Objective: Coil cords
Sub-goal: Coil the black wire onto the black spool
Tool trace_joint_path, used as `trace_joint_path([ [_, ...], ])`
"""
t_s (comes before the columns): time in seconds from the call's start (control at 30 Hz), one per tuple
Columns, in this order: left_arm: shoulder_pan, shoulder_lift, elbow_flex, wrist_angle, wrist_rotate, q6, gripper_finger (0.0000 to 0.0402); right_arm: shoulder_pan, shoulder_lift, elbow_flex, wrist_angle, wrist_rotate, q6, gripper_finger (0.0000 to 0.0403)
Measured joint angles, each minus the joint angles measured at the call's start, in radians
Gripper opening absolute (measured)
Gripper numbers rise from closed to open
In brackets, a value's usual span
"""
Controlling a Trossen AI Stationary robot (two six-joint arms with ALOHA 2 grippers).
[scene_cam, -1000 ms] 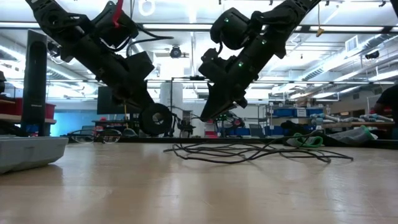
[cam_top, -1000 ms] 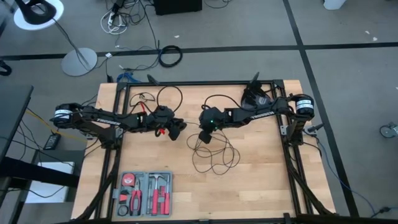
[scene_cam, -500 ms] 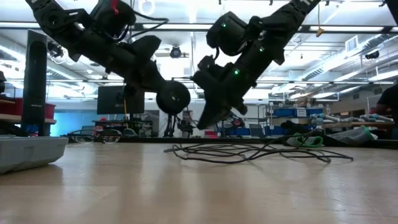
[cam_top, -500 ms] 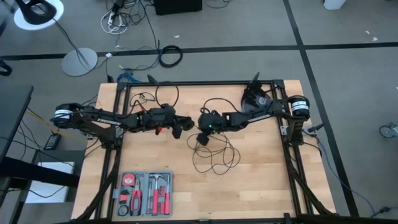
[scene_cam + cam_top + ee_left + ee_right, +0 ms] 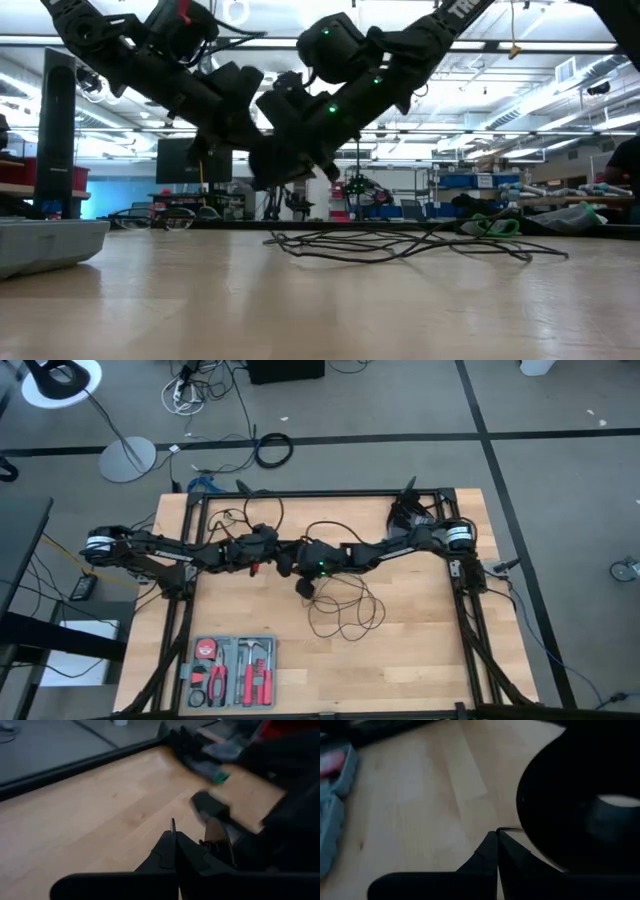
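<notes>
Both of my grippers, left gripper (image 5: 283,560) and right gripper (image 5: 300,565), are meeting clenched above the table (image 5: 420,650), fingers pressed together, clear of the cord (image 5: 345,615) lying looped below.

A grey tool tray (image 5: 236,671) sits on the wooden table (image 5: 420,660).

Thin black cords (image 5: 345,612), loosely looped, mid-table.
</notes>
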Motion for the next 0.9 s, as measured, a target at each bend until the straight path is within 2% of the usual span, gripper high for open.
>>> trace_joint_path([
  [0.3, 0.001, 0.0, 0.001, -0.081, -0.003, 0.004, 0.0, -0.03, -0.019, 0.025, 0.021, -0.004, -0.072, 0.0],
  [0.6, 0.002, 0.0, 0.001, -0.117, 0.016, 0.016, 0.0, -0.077, -0.022, 0.024, 0.054, -0.111, -0.086, 0.0],
  [0.9, 0.001, 0.0, 0.001, -0.184, 0.025, 0.05, 0.0, -0.103, -0.022, 0.024, 0.055, -0.158, -0.066, 0.0002],
])
